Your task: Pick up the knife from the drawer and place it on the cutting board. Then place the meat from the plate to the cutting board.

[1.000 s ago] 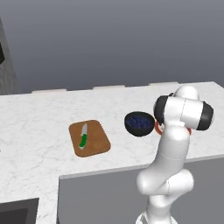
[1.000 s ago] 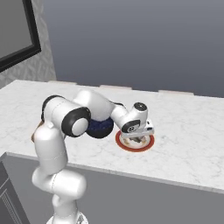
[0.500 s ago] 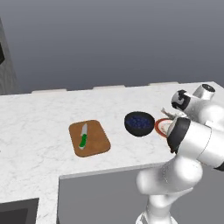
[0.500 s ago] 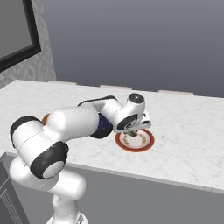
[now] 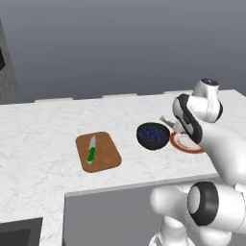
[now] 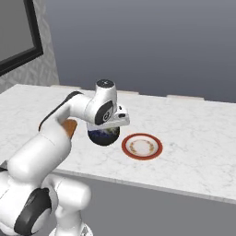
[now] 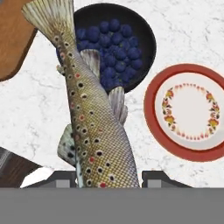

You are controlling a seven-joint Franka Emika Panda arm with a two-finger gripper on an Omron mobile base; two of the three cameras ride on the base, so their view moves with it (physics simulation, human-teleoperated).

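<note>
gripper (image 7: 109, 177) clamped on meat (image 7: 89, 118), lifted above counter | plate (image 6: 142, 146) bare, beside bowl (image 5: 153, 135) | knife (image 5: 91, 149) lying on cutting board (image 5: 99, 152)

A rendered home kitchen. A long white marble-patterned counter (image 5: 43, 149) runs beneath a plain grey wall (image 5: 120, 43). On it lie a small brown wooden cutting board (image 5: 98, 153) bearing a green-handled knife (image 5: 91, 150), a dark bowl of blueberries (image 5: 153, 135), and a round white plate with a reddish-orange rim (image 6: 142, 146). A spotted grey-tan fish (image 7: 89, 118) points to cooking.
</note>
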